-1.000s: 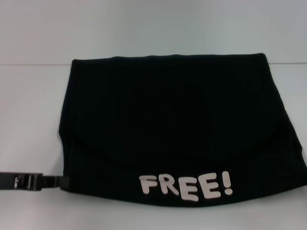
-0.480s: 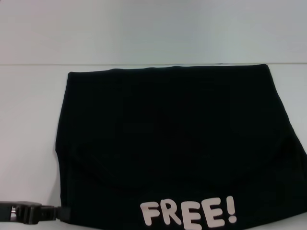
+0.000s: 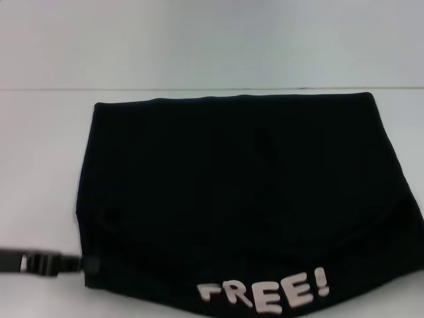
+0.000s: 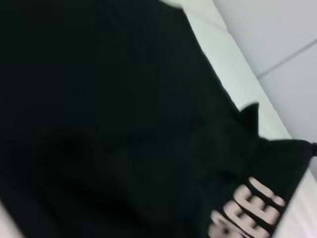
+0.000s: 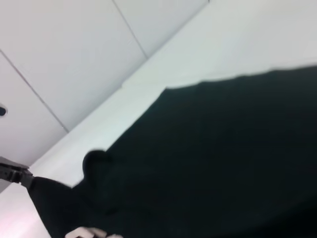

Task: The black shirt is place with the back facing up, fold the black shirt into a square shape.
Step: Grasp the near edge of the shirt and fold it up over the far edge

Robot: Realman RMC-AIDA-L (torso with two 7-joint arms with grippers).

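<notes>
On the white tabletop (image 3: 40, 165), the large black soft-fabric T-shirt (image 3: 238, 192) sits centre to right in the head view, partly folded into a wide trapezoid-like block. Far edge is straight and runs close to the table's back line. Near edge carries the off-white "FREE!" lettering (image 3: 265, 293), right of centre, reading upright toward the robot, first letters partly creased.

Left gripper (image 3: 89, 265): black hard fingers come in low from the left frame edge, tip right at the shirt's near-left corner, touching the fabric edge. Looks clenched on that corner of cloth, though black on black makes the pinch hard to confirm. Corner looks slightly raised off the table in the wrist views.

Left wrist view: shirt (image 4: 114, 124) fills most of the picture, lettering (image 4: 250, 208) near one corner, a small fabric peak beside the white table strip.

Right wrist view: shirt (image 5: 223, 158) spread on the white table, left gripper (image 5: 17, 174) seen far off at the shirt's corner. Right gripper's own fingers not visible here; it is shut, likely pinching the shirt.
</notes>
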